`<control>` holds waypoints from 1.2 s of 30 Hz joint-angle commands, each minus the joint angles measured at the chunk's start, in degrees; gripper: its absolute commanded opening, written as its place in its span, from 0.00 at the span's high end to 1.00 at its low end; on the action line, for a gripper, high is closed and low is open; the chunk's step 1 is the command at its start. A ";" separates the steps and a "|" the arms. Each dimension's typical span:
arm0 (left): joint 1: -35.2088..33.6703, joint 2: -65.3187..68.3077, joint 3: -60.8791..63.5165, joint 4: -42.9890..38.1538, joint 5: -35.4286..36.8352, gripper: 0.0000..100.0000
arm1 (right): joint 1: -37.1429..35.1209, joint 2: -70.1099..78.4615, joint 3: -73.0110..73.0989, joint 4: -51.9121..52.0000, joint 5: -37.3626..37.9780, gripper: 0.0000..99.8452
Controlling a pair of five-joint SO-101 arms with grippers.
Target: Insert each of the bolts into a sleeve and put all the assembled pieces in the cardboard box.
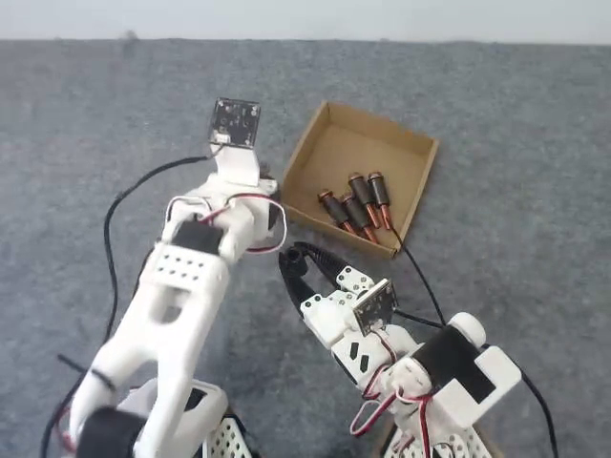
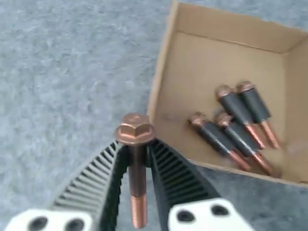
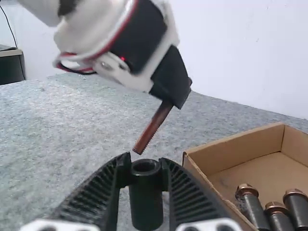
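The right gripper [image 3: 144,164] sits at the centre of the high view, in front of the box's near corner. Its ribbed fingers are clenched on a black sleeve [image 3: 146,197], held upright with its open mouth facing up.

Just beyond it, the left gripper [image 2: 136,147] hangs under the big white arm on the left of the high view. It grasps a copper bolt [image 2: 136,168] by the shank, with the hex head above the fingers and the threaded end below. Seen from the right wrist, the threaded tip is tilted and hangs just above the sleeve's rim, toward one side of the mouth and not yet inside.

Farther back, at the upper middle of the high view, the cardboard box [image 1: 307,157] stands on the grey felt table [image 1: 496,95]. Four assembled pieces [image 1: 353,205] lie side by side against its near wall.

The step in hand looks like the mating of this bolt and sleeve. The next move probably calls for bringing the bolt's axis in line with the bore and centring the tip. The left arm would then lower it while the right keeps the sleeve steady. A tilted entry could catch the threads on the rim.
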 commanded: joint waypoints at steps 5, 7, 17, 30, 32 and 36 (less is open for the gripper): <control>2.46 -15.65 8.75 -11.60 0.09 0.99 | -0.48 0.31 0.70 -1.27 -0.70 0.99; 2.46 -18.46 13.85 -18.90 0.26 0.99 | -0.48 0.31 0.70 -1.27 -0.70 0.99; 4.22 -27.25 25.80 -34.64 13.80 0.99 | -0.48 0.31 0.70 -1.27 -0.62 0.99; 11.34 -42.11 28.35 -20.57 10.20 0.99 | -0.48 0.31 0.62 -1.19 -0.62 0.99; 11.16 -42.46 29.49 -20.75 10.20 0.99 | -0.48 0.31 0.62 -1.19 -0.62 0.99; 11.43 -42.46 31.25 -20.84 10.20 0.99 | -0.40 0.31 0.62 -1.19 -0.62 0.99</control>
